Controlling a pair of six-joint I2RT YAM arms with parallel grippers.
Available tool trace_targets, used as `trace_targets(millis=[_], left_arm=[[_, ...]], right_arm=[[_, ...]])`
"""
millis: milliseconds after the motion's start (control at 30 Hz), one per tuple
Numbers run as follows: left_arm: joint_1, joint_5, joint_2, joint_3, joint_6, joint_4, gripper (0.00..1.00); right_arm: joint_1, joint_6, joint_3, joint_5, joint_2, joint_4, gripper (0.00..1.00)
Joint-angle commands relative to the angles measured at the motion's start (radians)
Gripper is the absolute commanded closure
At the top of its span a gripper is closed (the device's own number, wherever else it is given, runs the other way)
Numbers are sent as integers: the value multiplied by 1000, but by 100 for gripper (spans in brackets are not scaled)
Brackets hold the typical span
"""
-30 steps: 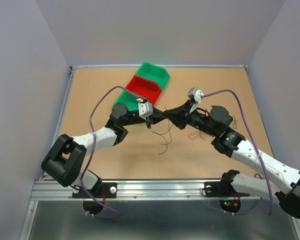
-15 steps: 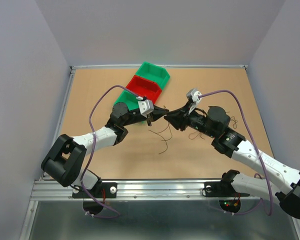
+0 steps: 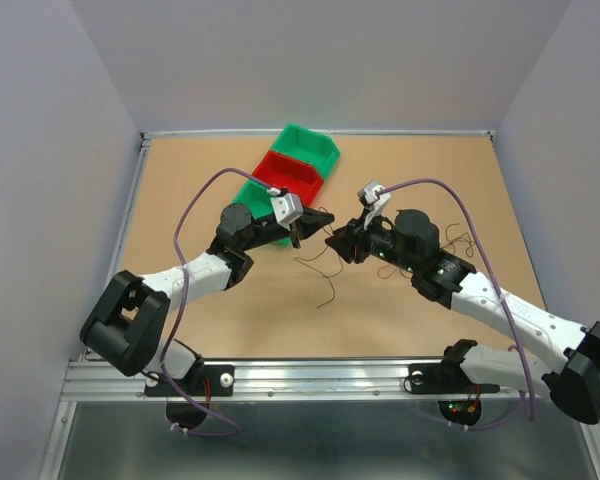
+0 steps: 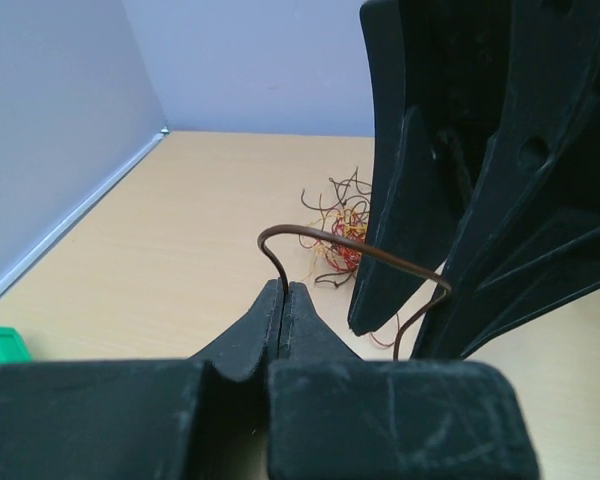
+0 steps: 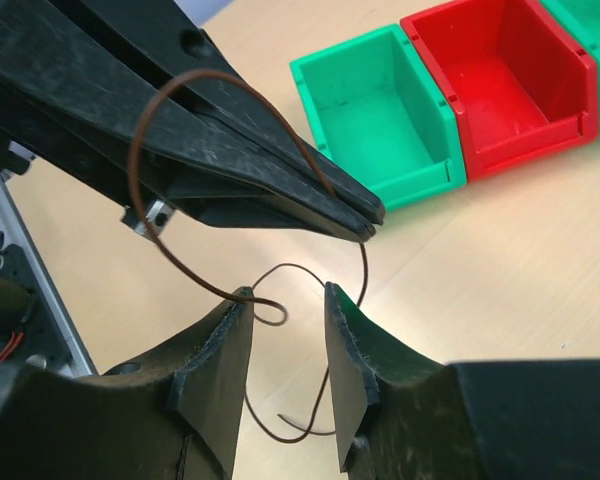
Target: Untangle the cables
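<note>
Brown cable (image 4: 352, 243) arcs between both grippers, above table (image 3: 230, 310). L gripper (image 3: 327, 218) clamped shut on cable; arm reaches right. R gripper (image 5: 283, 300) faces it, jaws apart, cable loop between tips.

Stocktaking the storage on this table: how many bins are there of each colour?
Green bins: 2
Red bins: 1
Total: 3 bins, standing in a diagonal row with the red one in the middle.
</note>
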Motion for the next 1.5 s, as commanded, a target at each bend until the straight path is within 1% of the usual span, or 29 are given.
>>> trace_targets(millis=[0,167,300,500,733,767,800,900,967,1100,1233,1333,1433,1467], left_arm=[[6,15,-61,33,-39,70,100],[6,26,-64,32,-51,79,100],[8,20,-67,30,-51,79,100],[9,0,-67,27,-51,84,100],[9,1,-58,29,-51,88,100],[11,-2,-58,29,-52,88,100],[11,-3,-59,29,-51,88,100],[14,-11,-59,27,-51,88,100],[14,-17,-53,26,-51,88,100],[14,-29,-35,29,-17,84,100],[14,-64,-9,32,36,71,100],[14,-66,13,46,56,52,100],[15,-39,26,56,73,33,100],[14,-17,28,58,73,30,100]], right_arm=[[6,-26,66,26,13,16,60],[6,-28,74,36,25,23,64],[6,-23,83,26,47,32,64],[7,-20,95,-21,84,64,66],[7,-26,97,-64,107,99,64],[6,-29,95,-70,107,102,67],[6,-32,95,-75,107,102,79],[6,-38,88,-86,94,104,92],[6,-40,77,-87,68,113,92],[6,-35,34,-102,3,135,99],[7,-29,-7,-89,-74,147,99],[6,-20,-31,-21,-142,151,99],[6,3,-58,139,-201,156,99],[7,3,-70,161,-212,158,100]])
